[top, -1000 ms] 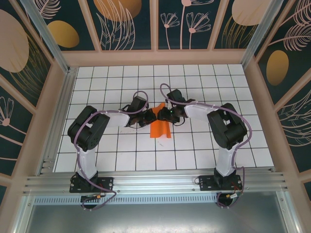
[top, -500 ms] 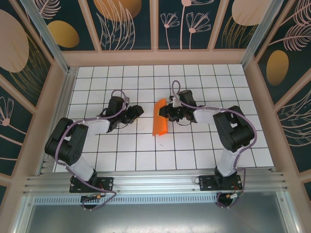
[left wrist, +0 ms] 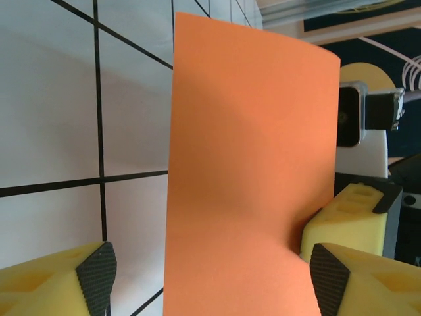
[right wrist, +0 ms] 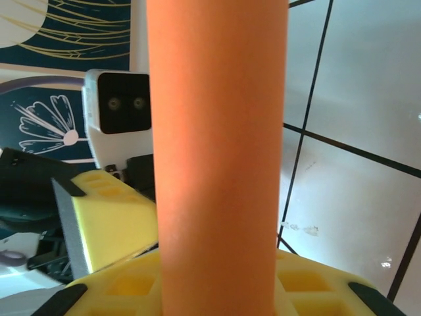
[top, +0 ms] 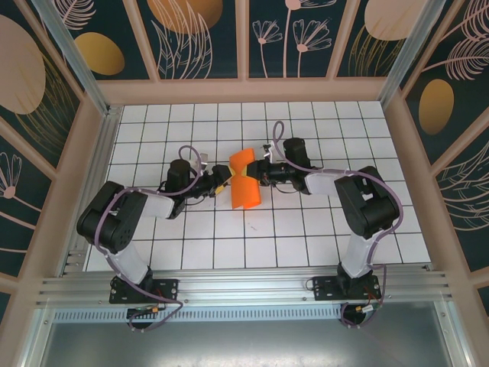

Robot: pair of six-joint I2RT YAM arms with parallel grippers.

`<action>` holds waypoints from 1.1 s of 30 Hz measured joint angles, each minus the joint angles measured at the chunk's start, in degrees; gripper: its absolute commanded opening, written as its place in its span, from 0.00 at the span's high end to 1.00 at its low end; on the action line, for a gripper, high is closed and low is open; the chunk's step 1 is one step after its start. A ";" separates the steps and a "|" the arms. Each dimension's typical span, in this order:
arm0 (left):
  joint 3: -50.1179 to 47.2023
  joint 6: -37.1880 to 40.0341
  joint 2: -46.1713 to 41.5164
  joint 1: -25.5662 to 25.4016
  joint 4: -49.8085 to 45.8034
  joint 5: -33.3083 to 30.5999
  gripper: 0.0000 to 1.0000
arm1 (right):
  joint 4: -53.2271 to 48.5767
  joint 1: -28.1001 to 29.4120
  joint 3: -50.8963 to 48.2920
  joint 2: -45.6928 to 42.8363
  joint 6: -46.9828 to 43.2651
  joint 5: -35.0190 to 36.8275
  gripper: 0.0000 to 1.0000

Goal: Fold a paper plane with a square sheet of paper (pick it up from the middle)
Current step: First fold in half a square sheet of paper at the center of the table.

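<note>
Left pincer (left wrist: 214,280): the jaws are set wide apart and nothing is clamped. The lower end of the orange paper (left wrist: 250,164) is seen between them. A clear gap is left at one finger (left wrist: 95,276), while the other finger is close against the paper's edge; contact there cannot be told.
Right pincer (right wrist: 217,289): it is closed on the orange paper, which rises straight out from between its yellow fingers (right wrist: 125,289).
Orange paper, from above: a folded shape is held between the two pincer tips. The right pincer is at its right edge and the left pincer at its left edge, with a broader flap on the left pincer's side.
Table (top: 191,237): white tiles ruled with black lines are spread under and beyond both pincers.
Wrist cameras: the right one (left wrist: 352,115) is seen from the left pincer just past the paper's edge. The left one (right wrist: 122,105) is seen from the right pincer beside the paper.
Far wall (top: 199,38): dark panels painted with leaves and flowers are set beyond both pincers.
Change: half a second earlier the left pincer was drawn back, apart from the paper, with narrower jaws. It has since been brought up to the paper. The paper was then a narrow strip and is now seen broader.
</note>
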 measured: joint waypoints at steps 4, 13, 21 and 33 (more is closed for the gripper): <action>-0.76 -2.60 2.12 -0.02 5.33 1.60 0.21 | 2.25 -0.24 -0.87 0.02 1.60 -1.77 0.70; -0.76 -5.77 2.67 -0.02 12.85 3.82 0.51 | 4.72 -0.68 -1.51 0.35 3.61 -3.17 0.70; -0.76 -6.16 2.93 -0.02 13.99 3.98 0.63 | 6.21 -0.79 -1.62 0.50 4.85 -3.37 0.70; -1.01 -2.75 2.93 -0.48 10.60 2.21 1.00 | 0.96 -0.81 -1.95 1.60 1.25 -0.72 0.51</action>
